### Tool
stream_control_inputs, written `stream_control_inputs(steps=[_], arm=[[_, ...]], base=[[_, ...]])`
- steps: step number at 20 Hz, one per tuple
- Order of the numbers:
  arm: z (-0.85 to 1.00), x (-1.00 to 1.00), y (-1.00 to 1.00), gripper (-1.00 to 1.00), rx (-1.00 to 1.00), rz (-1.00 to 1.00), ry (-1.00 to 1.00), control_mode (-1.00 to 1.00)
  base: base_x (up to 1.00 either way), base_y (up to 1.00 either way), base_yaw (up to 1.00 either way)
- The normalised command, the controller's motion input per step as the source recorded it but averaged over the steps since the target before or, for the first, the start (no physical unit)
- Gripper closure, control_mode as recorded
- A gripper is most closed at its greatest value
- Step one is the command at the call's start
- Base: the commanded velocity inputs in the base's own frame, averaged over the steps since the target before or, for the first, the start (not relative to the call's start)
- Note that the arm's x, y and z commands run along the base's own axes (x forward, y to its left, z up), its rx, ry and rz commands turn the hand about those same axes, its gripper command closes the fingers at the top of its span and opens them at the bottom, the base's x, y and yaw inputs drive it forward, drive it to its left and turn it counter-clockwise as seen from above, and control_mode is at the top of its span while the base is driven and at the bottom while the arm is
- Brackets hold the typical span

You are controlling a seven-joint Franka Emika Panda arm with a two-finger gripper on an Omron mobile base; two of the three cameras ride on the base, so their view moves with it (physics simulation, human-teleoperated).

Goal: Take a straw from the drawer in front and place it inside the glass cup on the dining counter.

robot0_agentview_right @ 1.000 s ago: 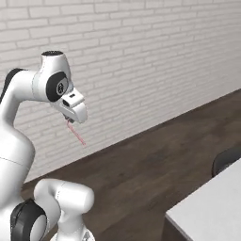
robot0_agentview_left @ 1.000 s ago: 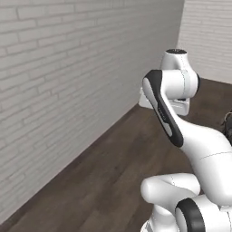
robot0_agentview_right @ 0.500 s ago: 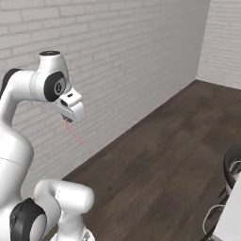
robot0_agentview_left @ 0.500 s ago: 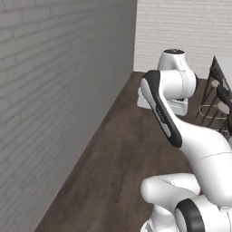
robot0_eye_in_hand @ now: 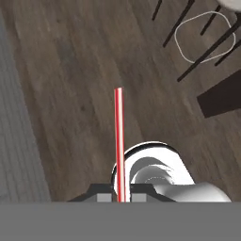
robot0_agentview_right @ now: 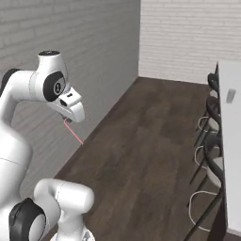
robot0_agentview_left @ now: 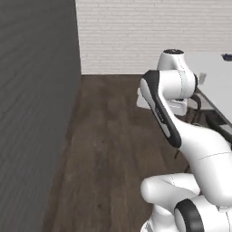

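Observation:
My gripper (robot0_agentview_right: 67, 120) is shut on the upper end of the straw (robot0_agentview_right: 74, 133), a thin pinkish-red stick that slants down from the hand over the wooden floor. In the hand view the straw (robot0_eye_in_hand: 119, 141) runs straight out from between the fingertips of the gripper (robot0_eye_in_hand: 121, 196). The glass cup (robot0_agentview_right: 230, 95), small and greyish, stands on the white dining counter (robot0_agentview_right: 231, 141) far to the right of the gripper. In the left base view the cup (robot0_agentview_left: 202, 78) sits near the near edge of the counter (robot0_agentview_left: 217, 86), behind the arm. The drawer is out of view.
Dark chairs (robot0_agentview_right: 212, 136) line the counter's edge, and their legs (robot0_eye_in_hand: 202, 42) cross the top right of the hand view. A grey brick wall (robot0_agentview_right: 70, 42) runs along the left and a white one (robot0_agentview_right: 188, 33) closes the far end. Dark wooden floor (robot0_agentview_right: 146, 155) lies between.
The whole picture has shifted, so the base has turned: the brick wall slid left and the counter with cup and chairs came into view. The straw stays in the shut gripper.

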Motion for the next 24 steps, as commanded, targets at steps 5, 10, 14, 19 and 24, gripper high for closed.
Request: stream_control_inputs(steps=[5, 10, 14, 19, 24], arm=[[0.0, 0.0, 0.0, 1.0, 0.0, 0.0, 0.0, 1.0], [0.0, 0.0, 0.0, 1.0, 0.0, 0.0, 0.0, 1.0], [0.0, 0.0, 0.0, 1.0, 0.0, 0.0, 0.0, 1.0], [0.0, 0.0, 0.0, 1.0, 0.0, 0.0, 0.0, 1.0], [0.0, 0.0, 0.0, 1.0, 0.0, 0.0, 0.0, 1.0]], base=[[0.54, 0.36, -0.55], [0.56, 0.42, -0.55], [0.76, 0.61, -0.53], [0.98, 0.57, -0.45], [1.0, 0.61, -0.43]])
